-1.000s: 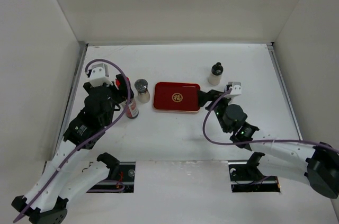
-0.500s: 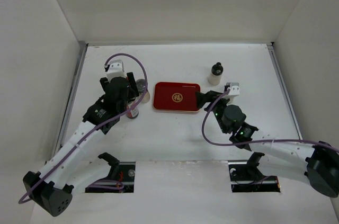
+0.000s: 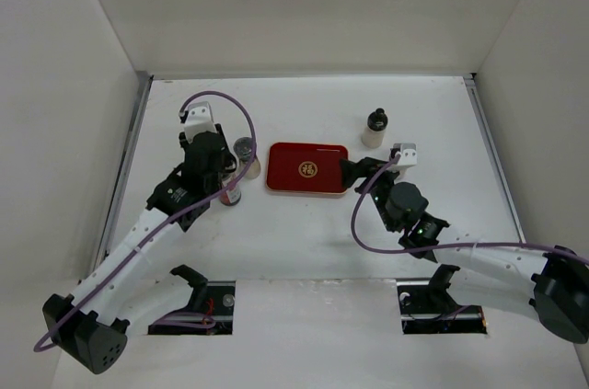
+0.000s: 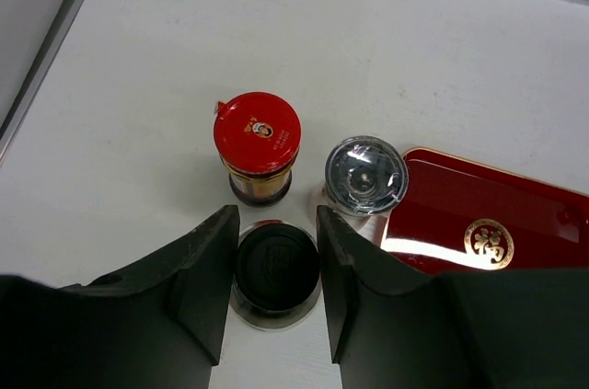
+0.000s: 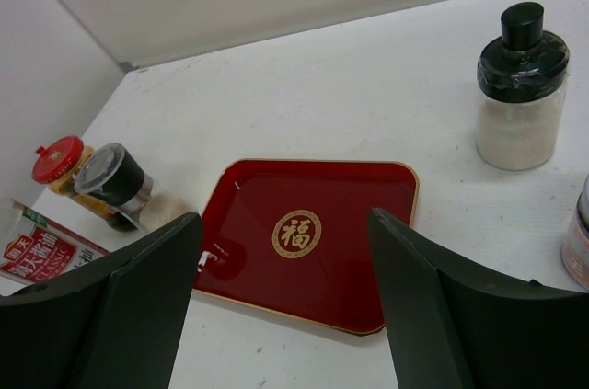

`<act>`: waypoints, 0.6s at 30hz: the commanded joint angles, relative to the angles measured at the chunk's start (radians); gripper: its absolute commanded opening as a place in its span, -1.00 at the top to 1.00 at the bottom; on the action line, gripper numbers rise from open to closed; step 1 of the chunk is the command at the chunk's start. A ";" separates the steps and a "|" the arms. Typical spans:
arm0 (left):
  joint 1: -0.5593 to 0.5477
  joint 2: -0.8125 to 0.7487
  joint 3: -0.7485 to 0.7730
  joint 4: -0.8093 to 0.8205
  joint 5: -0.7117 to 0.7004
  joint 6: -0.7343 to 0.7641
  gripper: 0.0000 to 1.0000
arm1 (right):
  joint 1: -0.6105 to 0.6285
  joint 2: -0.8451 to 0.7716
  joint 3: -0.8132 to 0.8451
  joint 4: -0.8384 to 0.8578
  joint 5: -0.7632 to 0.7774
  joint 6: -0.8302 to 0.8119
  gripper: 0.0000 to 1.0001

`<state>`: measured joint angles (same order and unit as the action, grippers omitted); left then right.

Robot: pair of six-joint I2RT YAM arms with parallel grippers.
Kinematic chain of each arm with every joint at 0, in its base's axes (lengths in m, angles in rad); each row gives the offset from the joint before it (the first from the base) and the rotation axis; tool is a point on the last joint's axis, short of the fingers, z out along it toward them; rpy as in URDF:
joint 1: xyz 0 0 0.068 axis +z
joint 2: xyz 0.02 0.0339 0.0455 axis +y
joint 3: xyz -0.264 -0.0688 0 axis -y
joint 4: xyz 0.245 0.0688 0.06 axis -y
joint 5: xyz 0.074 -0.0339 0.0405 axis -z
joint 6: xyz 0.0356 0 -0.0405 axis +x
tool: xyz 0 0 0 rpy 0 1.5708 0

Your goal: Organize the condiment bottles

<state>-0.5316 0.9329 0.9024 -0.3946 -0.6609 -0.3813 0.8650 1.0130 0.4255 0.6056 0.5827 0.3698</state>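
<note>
My left gripper [image 4: 274, 265] is shut on the round black cap [image 4: 276, 267] of a slim bottle with a red label [image 3: 231, 194], which stands on the table. Just beyond it are a red-capped bottle [image 4: 258, 136] and a grey-metal-capped shaker [image 4: 365, 175], both upright; the top view shows the shaker [image 3: 245, 146] only in part, beside my left wrist. A squat whitish black-capped bottle [image 3: 375, 128] stands behind the tray's right end. My right gripper [image 5: 283, 228] hangs open and empty at the near right edge of the red tray [image 5: 368, 223].
The flat red tray [image 3: 285, 168] with a gold emblem lies mid-table, holding nothing. Another bottle [image 5: 578, 242] shows partly at the right edge of the right wrist view. White walls close in the table on the left, back and right.
My left arm swung right over the slim bottle, and its jaws closed from wide open onto the black cap. The right arm stayed put.
</note>
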 commanded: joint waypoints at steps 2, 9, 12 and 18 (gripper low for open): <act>0.005 -0.009 -0.026 0.037 -0.012 0.001 0.27 | -0.001 -0.022 0.024 0.026 -0.004 0.001 -0.58; 0.006 -0.049 -0.002 0.059 -0.048 0.002 0.81 | -0.002 -0.042 0.021 0.029 0.003 -0.005 -0.58; -0.012 -0.092 0.052 0.045 -0.072 0.016 0.83 | -0.002 -0.042 0.016 0.029 0.003 0.004 -0.58; -0.069 -0.129 0.162 0.022 -0.117 0.068 0.84 | -0.005 -0.057 0.010 0.029 0.006 0.012 -0.58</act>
<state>-0.5747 0.8589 0.9344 -0.4770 -0.7116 -0.3470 0.8646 0.9829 0.4255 0.6048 0.5831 0.3714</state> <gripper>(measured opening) 0.338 0.787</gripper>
